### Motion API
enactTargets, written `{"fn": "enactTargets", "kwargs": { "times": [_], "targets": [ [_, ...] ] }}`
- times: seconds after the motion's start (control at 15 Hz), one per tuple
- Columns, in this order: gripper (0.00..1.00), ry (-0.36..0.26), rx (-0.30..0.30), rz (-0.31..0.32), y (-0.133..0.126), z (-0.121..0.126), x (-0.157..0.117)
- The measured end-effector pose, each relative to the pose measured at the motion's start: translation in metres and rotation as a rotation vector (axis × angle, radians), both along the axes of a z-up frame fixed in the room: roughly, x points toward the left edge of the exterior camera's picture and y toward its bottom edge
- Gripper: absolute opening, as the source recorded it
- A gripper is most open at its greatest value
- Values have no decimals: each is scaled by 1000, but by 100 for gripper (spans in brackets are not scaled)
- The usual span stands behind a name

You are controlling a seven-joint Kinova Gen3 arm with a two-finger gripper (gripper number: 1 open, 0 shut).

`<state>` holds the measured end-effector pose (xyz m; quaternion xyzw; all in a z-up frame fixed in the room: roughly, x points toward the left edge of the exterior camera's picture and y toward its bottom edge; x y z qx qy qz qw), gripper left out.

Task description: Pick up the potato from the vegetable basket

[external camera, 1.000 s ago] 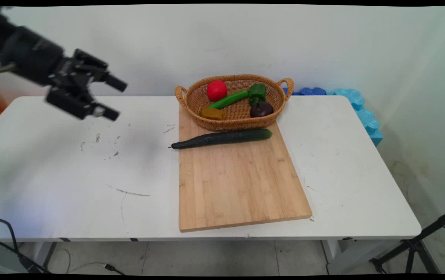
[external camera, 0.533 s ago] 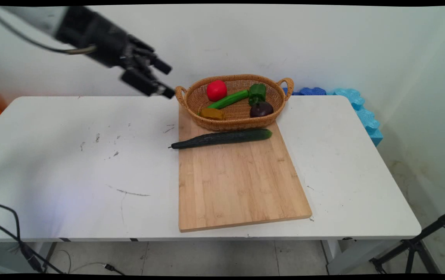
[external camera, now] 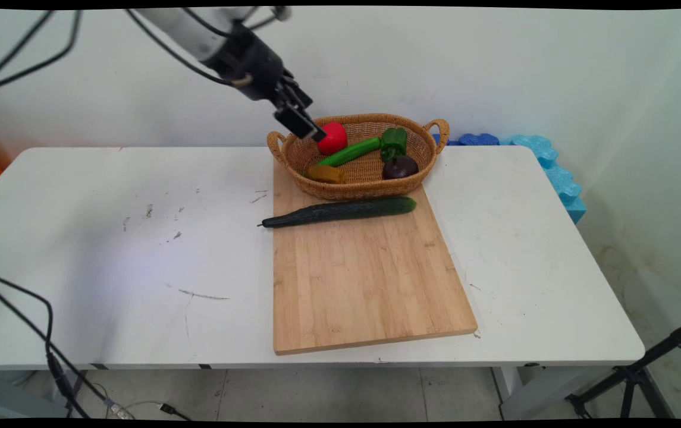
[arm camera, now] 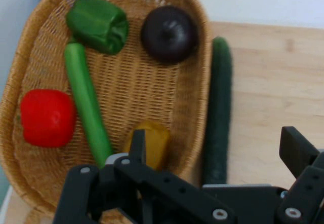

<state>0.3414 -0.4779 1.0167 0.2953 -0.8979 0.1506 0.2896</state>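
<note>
Open tool [external camera: 307, 126] hovers over basket [external camera: 364, 187] beside red pepper [external camera: 333, 138].

Bare lab: white table [external camera: 108, 249], tripod [external camera: 643, 374], loose cables [external camera: 49, 356].

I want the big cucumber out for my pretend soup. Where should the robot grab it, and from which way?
Probably around the middle of the long dark cucumber, coming straight down from above. It lies flat on the wooden cutting board, just in front of the wicker basket, so fingers should straddle its narrow width. The board side is free; the basket side looks tight. The gripper hovers open over the basket.
</note>
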Motion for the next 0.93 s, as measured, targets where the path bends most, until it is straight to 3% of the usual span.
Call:
{"fn": "enactTargets", "kwargs": {
  "times": [0.47,0.93],
  "targets": [
    [100,-128,23,18,-72,-64,-22],
    [100,-192,87,6,-113,-119,-33]
  ]
}}
